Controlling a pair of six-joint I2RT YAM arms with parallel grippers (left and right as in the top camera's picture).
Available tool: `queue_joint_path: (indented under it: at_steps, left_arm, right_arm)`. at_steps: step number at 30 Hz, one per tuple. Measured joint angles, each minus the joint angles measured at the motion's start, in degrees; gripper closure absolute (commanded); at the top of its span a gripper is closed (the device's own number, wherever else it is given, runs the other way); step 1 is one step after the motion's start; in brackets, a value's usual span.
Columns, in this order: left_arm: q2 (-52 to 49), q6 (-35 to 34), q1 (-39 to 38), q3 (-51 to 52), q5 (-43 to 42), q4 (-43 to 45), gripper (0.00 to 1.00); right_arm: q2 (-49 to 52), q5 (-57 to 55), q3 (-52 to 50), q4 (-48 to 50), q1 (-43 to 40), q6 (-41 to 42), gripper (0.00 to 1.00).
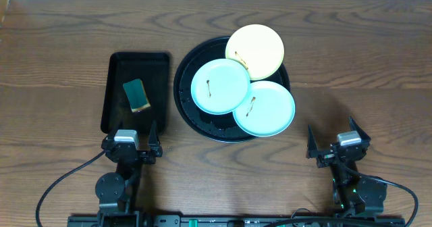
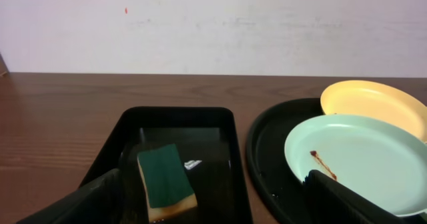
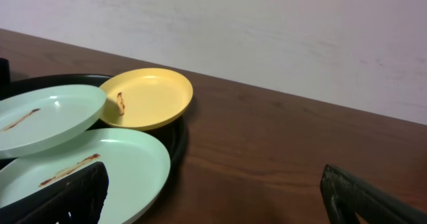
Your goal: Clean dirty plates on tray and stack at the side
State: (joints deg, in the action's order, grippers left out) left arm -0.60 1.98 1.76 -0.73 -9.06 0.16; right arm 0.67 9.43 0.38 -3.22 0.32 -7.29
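Observation:
Three plates overlap on the round black tray (image 1: 185, 98): a pale yellow plate (image 1: 255, 50) at the back, a mint-blue plate (image 1: 220, 86) on the left and a second mint-blue plate (image 1: 265, 109) at the front right. Each has a small brown smear. My left gripper (image 1: 131, 140) is open and empty near the front edge, below the rectangular tray. My right gripper (image 1: 339, 144) is open and empty at the front right, apart from the plates. The left wrist view shows the left mint plate (image 2: 363, 161); the right wrist view shows the yellow plate (image 3: 147, 97) and both mint plates (image 3: 47, 117).
A smaller rectangular black tray (image 1: 116, 71) stands left of the round tray and holds a green-topped sponge (image 1: 136, 94), also in the left wrist view (image 2: 165, 181). Dark wood tabletop (image 1: 358, 71) stretches to the right of the round tray.

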Motion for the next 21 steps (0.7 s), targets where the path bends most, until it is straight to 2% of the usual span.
queue_joint_path:
  at_steps: [7,11,16,21]
  left_arm:
    - [0.00,-0.63,0.00,-0.46,0.00,-0.72,0.15]
    - [-1.07,-3.04,0.00,-6.64,0.04,-7.98,0.15]
    - [-12.31,-4.98,0.00,-26.73,0.96,-20.57,0.15]
    - [-32.04,-3.08,0.00,-51.67,-1.18,-37.64,0.15]
  right_arm:
    - [0.00,0.00,0.00,0.00,0.00,0.00,0.01]
    - [0.00,0.00,0.00,0.00,0.00,0.00,0.01]
    - [0.00,0.00,0.00,0.00,0.00,0.00,0.01]
    - [0.02,0.00,0.00,-0.04,0.00,0.00,0.01]
